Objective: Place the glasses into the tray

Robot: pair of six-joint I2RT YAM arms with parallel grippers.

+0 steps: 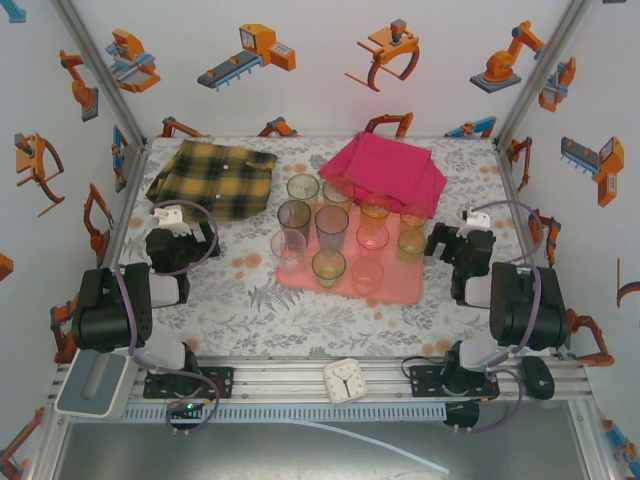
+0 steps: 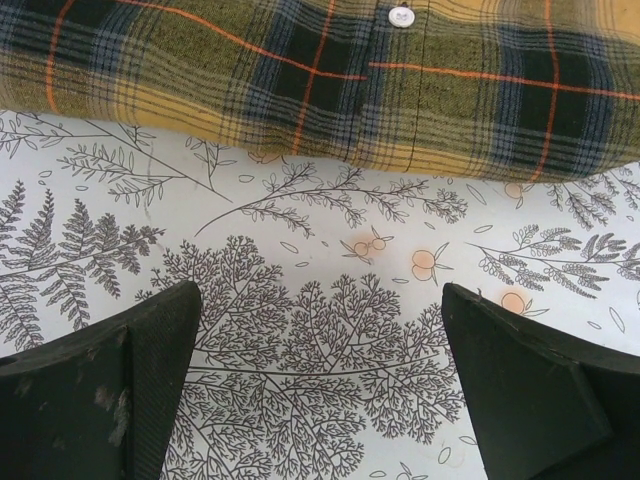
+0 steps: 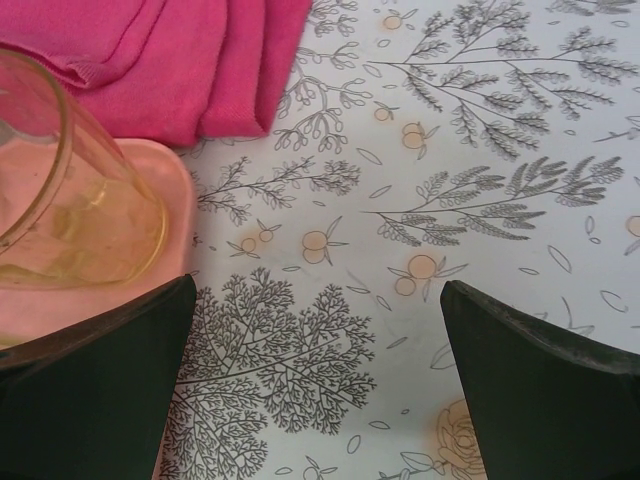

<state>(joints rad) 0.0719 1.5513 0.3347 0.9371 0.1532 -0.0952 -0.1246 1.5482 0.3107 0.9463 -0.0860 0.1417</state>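
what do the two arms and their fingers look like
The left arm and right arm are black, with blocky joint housings and thin lilac cables looping along them. The left fingers and right fingers are matte black wedges, the left ones slightly scuffed.

Black arms (image 1: pixel 112 300) carry lilac cables (image 1: pixel 539 295) and dark wedge-shaped pincer fingers (image 2: pixel 95 400)

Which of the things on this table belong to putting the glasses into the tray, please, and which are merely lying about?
For the job: glasses; tray.
Lying about: plaid cloth; magenta cloth; white clock.
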